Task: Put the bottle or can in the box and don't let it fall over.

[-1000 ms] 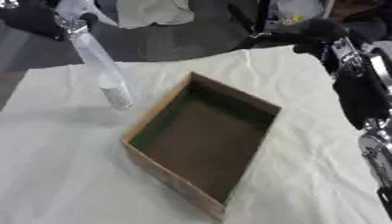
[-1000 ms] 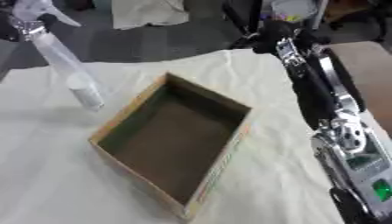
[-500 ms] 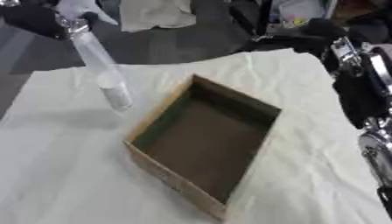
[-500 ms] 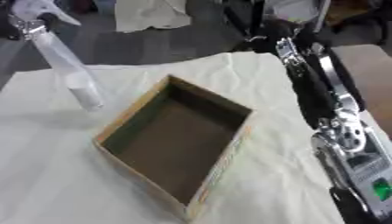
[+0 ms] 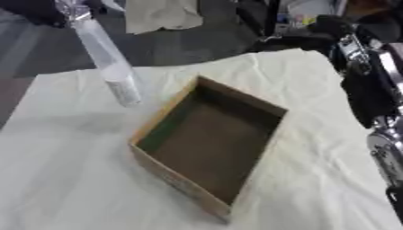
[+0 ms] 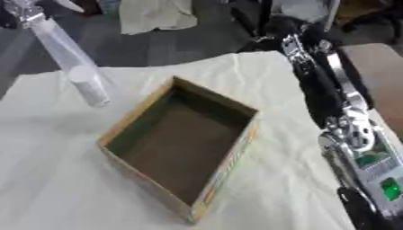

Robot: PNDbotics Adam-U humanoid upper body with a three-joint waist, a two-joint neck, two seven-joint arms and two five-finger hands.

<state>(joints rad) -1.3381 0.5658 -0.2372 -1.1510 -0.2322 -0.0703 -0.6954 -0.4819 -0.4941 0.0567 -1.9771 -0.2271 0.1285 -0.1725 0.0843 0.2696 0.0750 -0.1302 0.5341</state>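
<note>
1. Bottle (image 5: 110, 67): clear, slim, tilted, long axis running from neck at upper left of the frame down-right to base near the box (image 5: 208, 143).
2. Neck up at the left robot hand (image 5: 67, 10), top-left corner; held there by the hand.
3. Whitish label band low on the body, base well above the cloth-covered tabletop (image 5: 63, 170).
4. Right robot hand visible with the arm (image 6: 323, 85) at right edge.

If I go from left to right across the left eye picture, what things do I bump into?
Clear bottle → cardboard box → robot's right arm.
</note>
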